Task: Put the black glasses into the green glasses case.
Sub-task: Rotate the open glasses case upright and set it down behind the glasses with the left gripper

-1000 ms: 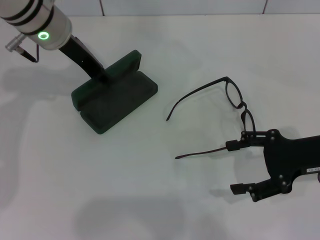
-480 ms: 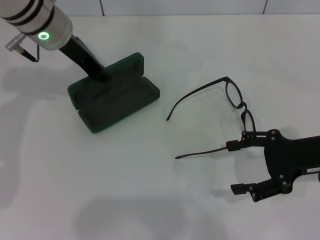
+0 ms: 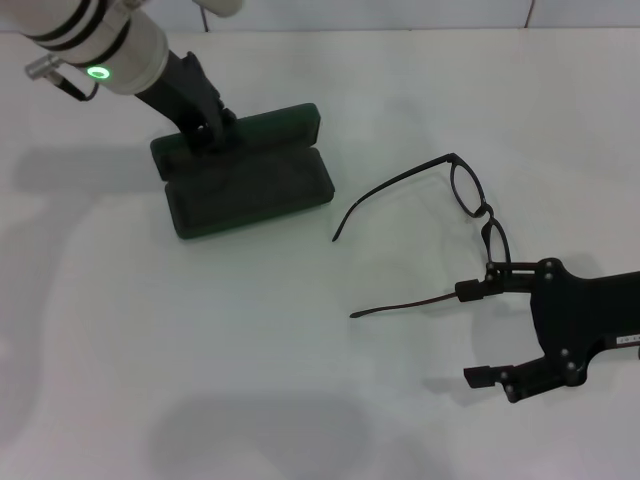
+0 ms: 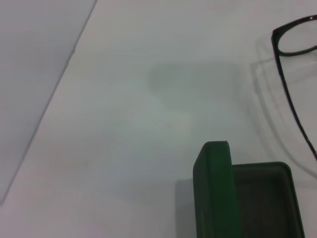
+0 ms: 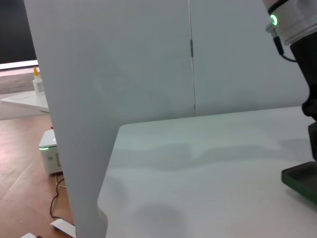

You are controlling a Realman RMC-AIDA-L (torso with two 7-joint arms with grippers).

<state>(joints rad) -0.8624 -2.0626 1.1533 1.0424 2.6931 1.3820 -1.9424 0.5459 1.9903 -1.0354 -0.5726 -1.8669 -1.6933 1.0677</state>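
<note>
The green glasses case (image 3: 250, 190) lies open at the back left of the white table, its lid (image 3: 262, 130) standing up behind the lined tray. My left gripper (image 3: 205, 130) is shut on the case near the middle of the lid. The case also shows in the left wrist view (image 4: 257, 203) and its corner in the right wrist view (image 5: 303, 181). The black glasses (image 3: 470, 195) lie unfolded to the right of the case, temples pointing left; they also show in the left wrist view (image 4: 292, 79). My right gripper (image 3: 468, 335) is open, its upper finger beside the near temple.
The table's far edge meets a white wall behind the case. The right wrist view shows a white upright panel (image 5: 74, 124) and my left arm (image 5: 297, 29) over the case.
My left gripper has swung the case around and to the right, so its long side now lies nearly parallel to the far edge. The glasses and right gripper have not moved.
</note>
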